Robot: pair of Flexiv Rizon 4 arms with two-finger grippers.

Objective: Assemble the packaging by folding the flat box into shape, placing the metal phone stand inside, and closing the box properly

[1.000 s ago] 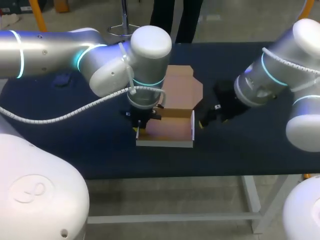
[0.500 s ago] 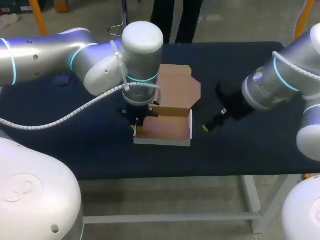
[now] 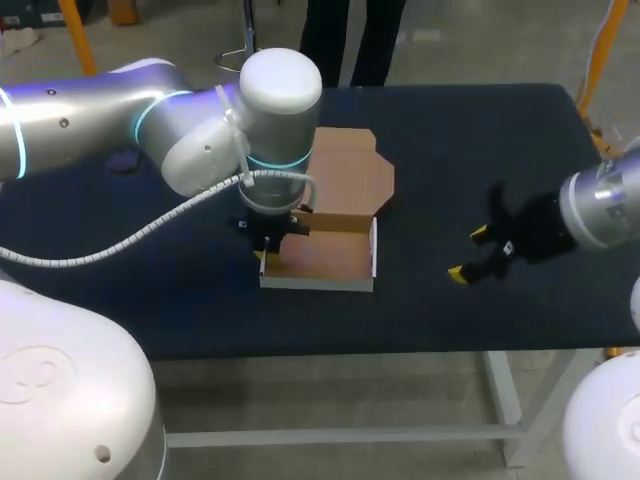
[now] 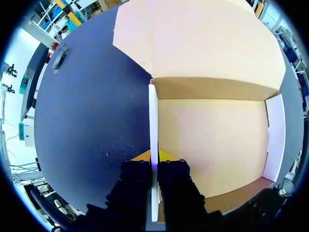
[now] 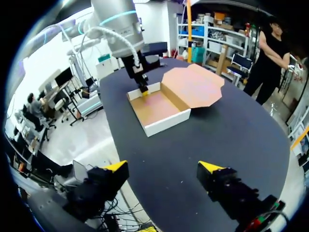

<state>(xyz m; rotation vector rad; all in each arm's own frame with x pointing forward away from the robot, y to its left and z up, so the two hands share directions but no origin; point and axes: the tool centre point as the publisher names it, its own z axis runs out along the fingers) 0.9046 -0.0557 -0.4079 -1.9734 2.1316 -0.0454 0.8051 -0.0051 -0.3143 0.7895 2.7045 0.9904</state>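
This is a robotics lab or test workshop. Two heavy grey-white robot arms, the left arm (image 3: 200, 130) and the right arm (image 3: 600, 205), come in over one table (image 3: 480, 130). Both have rings of blue-green light at their joints. A white ribbed cable (image 3: 120, 235) hangs loose along the left arm. Each arm ends in a black two-finger tool with yellow tips. The left gripper (image 4: 154, 157) is pinched on a side wall of an open cardboard box (image 3: 320, 255), and the right gripper (image 5: 164, 167) is spread wide above the tabletop. The table is a plain work bench, a dark matte top on a bare pale metal frame (image 3: 505, 395).
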